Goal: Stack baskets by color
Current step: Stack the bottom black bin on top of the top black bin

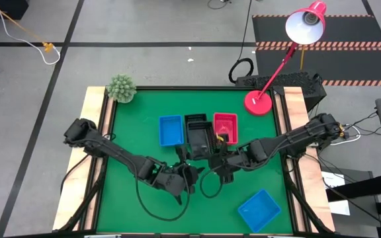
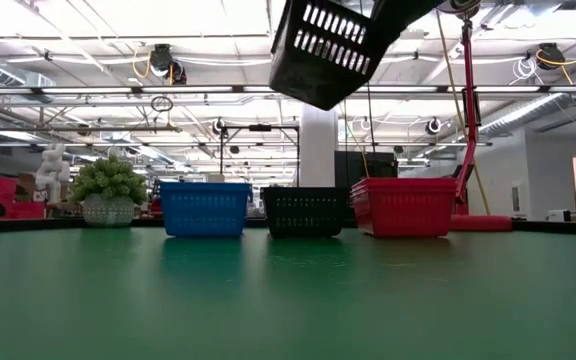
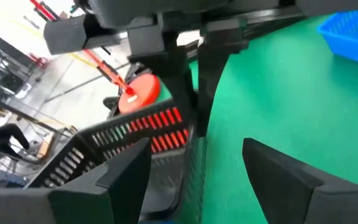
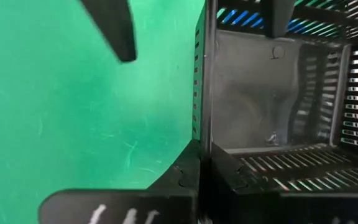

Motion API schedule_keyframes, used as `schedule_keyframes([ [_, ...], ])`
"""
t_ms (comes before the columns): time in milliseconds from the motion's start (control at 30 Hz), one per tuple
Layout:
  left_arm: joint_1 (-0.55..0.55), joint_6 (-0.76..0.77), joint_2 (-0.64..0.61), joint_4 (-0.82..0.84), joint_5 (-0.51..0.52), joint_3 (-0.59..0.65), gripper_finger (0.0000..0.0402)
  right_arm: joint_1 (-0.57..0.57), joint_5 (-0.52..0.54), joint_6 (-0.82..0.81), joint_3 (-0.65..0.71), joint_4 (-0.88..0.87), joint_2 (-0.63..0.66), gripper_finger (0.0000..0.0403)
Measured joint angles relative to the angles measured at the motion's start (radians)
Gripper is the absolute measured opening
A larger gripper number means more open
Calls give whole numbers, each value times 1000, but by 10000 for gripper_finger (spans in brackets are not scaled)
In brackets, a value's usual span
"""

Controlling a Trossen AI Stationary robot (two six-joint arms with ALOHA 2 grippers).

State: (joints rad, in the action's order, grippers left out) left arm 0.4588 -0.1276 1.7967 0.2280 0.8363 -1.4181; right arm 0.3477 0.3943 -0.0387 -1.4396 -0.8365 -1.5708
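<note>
**Black basket held in the air above the row**

While a black basket [image 2: 326, 48] is carried tilted above the table, it is gripped by the right gripper [image 1: 225, 160], whose fingers are clamped together on one wall of it, as seen in the right wrist view [image 4: 278, 124]. The left gripper [image 1: 189, 177] is seen just beside it over the green table [image 1: 131, 211], with its fingers spread apart and nothing between them. Three baskets are lined up at the far side of the table: a blue basket [image 1: 170, 130], another black basket [image 1: 196, 131] and a red basket [image 1: 225, 125], side by side. A second blue basket [image 1: 259, 210] is set well apart near the front right corner. A small green plant [image 1: 120, 88] and a red lamp [image 1: 258, 102] are placed at the far corners.
</note>
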Motion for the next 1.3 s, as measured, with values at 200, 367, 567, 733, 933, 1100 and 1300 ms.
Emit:
schedule_keyframes([
  [200,-9,36,-1,82,-28,-1,223,0,0,9,3,-2,-1,5],
  [367,-13,56,-1,91,-68,-1,159,1,-2,36,3,-2,-1,6],
  [567,-13,93,-1,155,-70,-1,83,0,-5,98,3,45,-1,8],
  [733,-16,153,-2,218,-75,-1,58,0,-5,138,4,83,-3,8],
  [933,-16,187,-2,235,-77,-1,81,0,-5,162,4,103,-3,9],
  [1100,-21,208,-2,252,-103,-1,109,0,-6,164,4,113,-3,9],
  [1300,-37,213,-2,256,-138,0,82,1,-5,167,4,112,-3,9],
])
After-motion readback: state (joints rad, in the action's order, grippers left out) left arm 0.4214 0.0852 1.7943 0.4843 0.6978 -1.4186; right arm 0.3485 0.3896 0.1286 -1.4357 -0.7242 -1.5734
